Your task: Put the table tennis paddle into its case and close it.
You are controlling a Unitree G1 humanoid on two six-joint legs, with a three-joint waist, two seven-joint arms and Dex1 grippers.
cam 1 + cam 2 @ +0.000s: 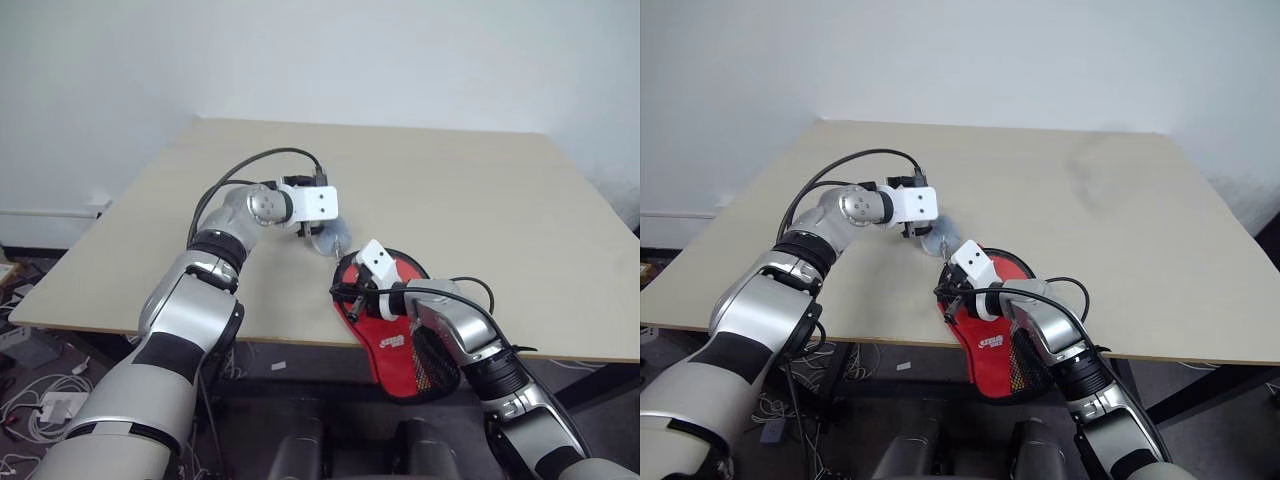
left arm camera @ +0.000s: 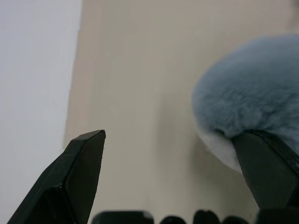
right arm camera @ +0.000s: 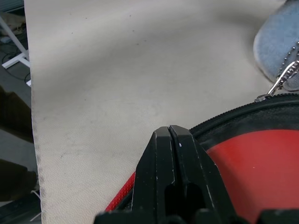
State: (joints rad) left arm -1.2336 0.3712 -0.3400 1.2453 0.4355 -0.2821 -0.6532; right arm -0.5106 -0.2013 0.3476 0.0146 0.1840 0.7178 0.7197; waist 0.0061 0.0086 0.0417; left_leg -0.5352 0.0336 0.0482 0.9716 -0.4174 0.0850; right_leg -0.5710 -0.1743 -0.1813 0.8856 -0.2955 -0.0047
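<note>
white logo on the red case

the case [image 1: 398, 345] carries a small white printed logo on its red side, beside the black mesh pocket (near the table's front edge); its letters are probably a brand name, but too small to read.

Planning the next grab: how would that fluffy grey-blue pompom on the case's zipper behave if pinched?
The pompom looks furry, so probably soft and very light. It hangs from a thin bead chain, so it would likely swing rather than stay put.

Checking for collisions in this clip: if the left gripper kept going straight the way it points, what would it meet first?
Probably the bare table: it lies ahead between the open fingers. The grey fluffy pompom sits beside one finger, off that line, though depth is unclear.
</note>
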